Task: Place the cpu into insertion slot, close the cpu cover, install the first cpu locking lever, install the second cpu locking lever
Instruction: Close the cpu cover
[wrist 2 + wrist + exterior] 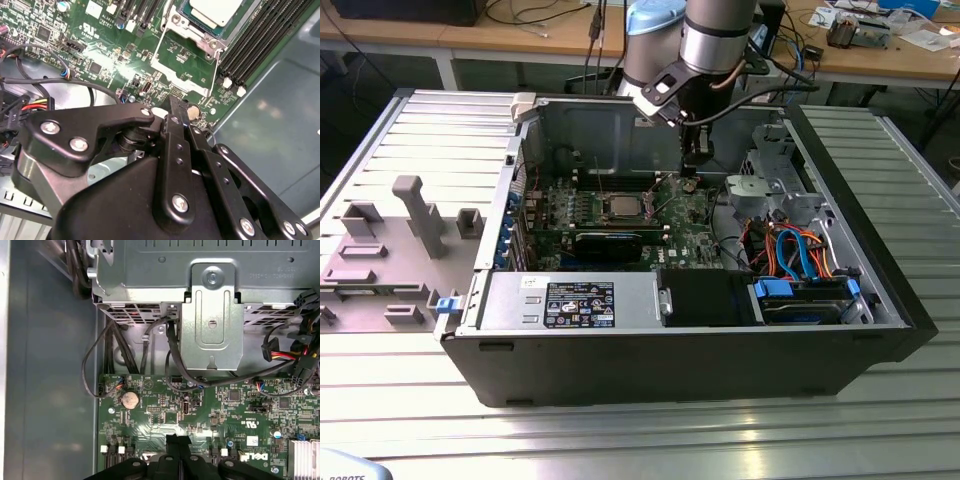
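The cpu [623, 207] lies flat in the green motherboard [692, 238], its silver top showing in the second wrist view [216, 9]. The silver cpu cover [184, 25] stands open beside it, and the insertion slot is hidden beneath the cpu. A thin wire lever stands up at the socket's left in the exterior view; it is not hooked. My gripper [691, 182] hangs just above the board toward the exterior view's right of the cpu. Its black fingers [172, 107] are pressed together with nothing between them, as the first wrist view [175, 447] also shows.
A metal drive cage [765, 185] [212, 315] with black cables stands beyond the board. Coloured cables [790, 255] and a power supply [570, 300] fill the case front. A long black card [610, 242] sits near the cpu. Memory slots [260, 40] and a coin battery [130, 399] are close by.
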`<act>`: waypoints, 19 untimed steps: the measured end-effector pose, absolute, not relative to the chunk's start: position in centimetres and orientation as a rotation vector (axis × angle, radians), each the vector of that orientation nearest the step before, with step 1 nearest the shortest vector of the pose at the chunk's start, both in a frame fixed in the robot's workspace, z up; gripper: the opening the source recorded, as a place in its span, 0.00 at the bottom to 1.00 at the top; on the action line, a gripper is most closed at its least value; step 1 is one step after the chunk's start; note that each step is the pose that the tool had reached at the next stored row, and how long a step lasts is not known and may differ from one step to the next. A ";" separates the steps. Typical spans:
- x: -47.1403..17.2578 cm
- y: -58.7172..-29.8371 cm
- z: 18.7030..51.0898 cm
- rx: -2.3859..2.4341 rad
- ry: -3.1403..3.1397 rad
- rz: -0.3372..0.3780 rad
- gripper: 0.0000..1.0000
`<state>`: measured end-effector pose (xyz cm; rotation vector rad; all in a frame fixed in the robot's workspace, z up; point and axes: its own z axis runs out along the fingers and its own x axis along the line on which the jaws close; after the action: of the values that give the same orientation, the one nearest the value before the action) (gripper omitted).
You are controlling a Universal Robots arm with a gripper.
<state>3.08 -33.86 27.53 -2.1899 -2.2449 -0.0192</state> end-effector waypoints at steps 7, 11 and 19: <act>3.1 -33.9 27.5 -2.188 -2.247 -0.019 0.11; 3.1 -33.9 27.2 -2.186 -2.248 -0.019 0.11; 3.1 -33.9 25.5 -2.180 -2.255 -0.019 0.11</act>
<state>3.10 -33.86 25.47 -2.1798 -2.2549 -0.0190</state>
